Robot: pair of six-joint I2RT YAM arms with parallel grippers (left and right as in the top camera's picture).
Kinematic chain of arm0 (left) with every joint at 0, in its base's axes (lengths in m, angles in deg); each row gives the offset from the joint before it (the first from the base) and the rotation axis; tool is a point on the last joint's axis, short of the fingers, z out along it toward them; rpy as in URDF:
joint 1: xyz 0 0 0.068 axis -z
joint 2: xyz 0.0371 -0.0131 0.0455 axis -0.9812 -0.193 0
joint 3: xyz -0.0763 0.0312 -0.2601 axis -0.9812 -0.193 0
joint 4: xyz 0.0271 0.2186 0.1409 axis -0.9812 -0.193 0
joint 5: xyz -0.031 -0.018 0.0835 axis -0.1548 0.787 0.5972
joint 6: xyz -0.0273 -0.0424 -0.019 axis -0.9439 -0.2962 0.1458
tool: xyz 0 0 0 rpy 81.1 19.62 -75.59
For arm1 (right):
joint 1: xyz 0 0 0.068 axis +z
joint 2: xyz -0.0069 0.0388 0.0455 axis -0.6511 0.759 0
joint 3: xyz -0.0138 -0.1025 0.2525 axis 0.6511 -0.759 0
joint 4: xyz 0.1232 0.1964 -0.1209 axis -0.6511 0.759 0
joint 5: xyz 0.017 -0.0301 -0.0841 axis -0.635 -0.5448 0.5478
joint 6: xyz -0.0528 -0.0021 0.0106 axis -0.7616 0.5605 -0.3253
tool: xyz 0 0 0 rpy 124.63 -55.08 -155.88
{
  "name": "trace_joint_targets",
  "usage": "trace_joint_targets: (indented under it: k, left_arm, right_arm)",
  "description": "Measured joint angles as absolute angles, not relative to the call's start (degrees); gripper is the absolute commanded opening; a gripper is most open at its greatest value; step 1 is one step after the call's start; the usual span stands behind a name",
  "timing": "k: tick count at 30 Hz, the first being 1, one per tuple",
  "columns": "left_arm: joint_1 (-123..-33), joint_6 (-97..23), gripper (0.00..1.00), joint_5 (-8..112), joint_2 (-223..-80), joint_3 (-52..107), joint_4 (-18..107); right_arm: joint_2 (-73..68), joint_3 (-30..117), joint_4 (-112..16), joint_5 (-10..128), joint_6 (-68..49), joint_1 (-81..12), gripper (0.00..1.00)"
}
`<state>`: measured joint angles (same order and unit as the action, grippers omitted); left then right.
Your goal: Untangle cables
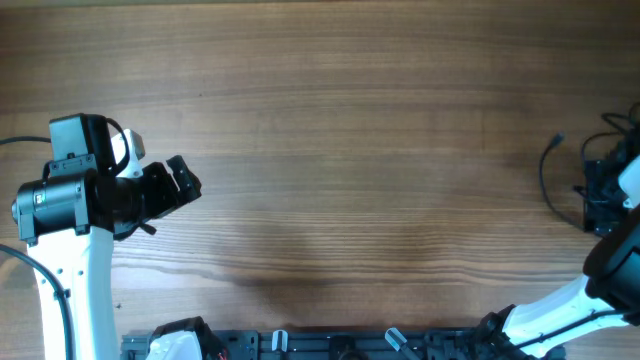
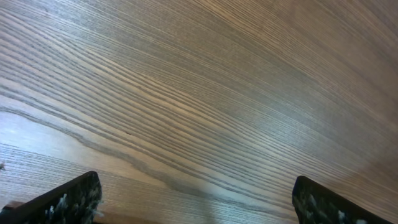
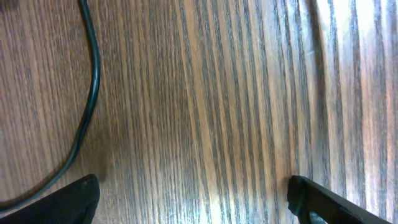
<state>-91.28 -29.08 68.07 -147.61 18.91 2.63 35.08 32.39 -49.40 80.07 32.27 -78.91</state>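
The right end effector [image 3: 193,208] stands wide, with only bare bench [image 3: 217,93] between its fingers. A thin dark cable [image 3: 93,81] curves across the wood and runs down to the finger on the left of the wrist view; whether it touches that finger is hard to tell. From overhead, the right end effector [image 1: 597,200] sits at the bench's far right edge, and the cable [image 1: 545,175] loops just beside it, its small plug end pointing away. The left end effector [image 1: 190,180] is well apart at the opposite side, also spread wide and holding nothing.
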Motion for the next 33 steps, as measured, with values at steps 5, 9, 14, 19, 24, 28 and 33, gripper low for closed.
trace_joint_targets:
  k: [5, 9, 14, 19, 24, 28, 33]
  left_arm:
    - [-91.28, -29.08, 1.00, 68.07, -147.61, 18.91, 2.58]
    - [-91.28, -29.06, 1.00, 68.07, -147.61, 18.91, 2.63]
    - [-91.28, -28.91, 1.00, 68.07, -147.61, 18.91, 2.56]
    - [-91.28, -28.91, 1.00, 67.63, -147.61, 18.91, 2.48]
    - [-91.28, -28.91, 1.00, 67.63, -147.61, 18.91, 2.43]
    - [-91.28, -28.89, 1.00, 67.63, -147.61, 18.91, 2.41]
    - [-91.28, -28.91, 1.00, 67.63, -147.61, 18.91, 2.34]
  right_arm:
    - [34.36, 31.89, -64.43, 59.26, 16.44, -79.39, 1.00]
    - [27.87, 31.32, -66.12, 54.25, 10.65, -77.64, 1.00]
    - [13.55, 31.82, -48.54, 60.35, 12.36, -69.73, 1.00]
    - [11.72, 29.72, -29.62, 77.23, 28.03, -66.65, 1.00]
    - [11.67, 22.34, -36.22, 81.97, 35.59, -66.65, 0.97]
    - [11.65, 15.58, -45.02, 83.80, 37.21, -66.65, 0.86]
    - [11.63, 11.63, -52.72, 87.08, 36.99, -66.65, 0.80]
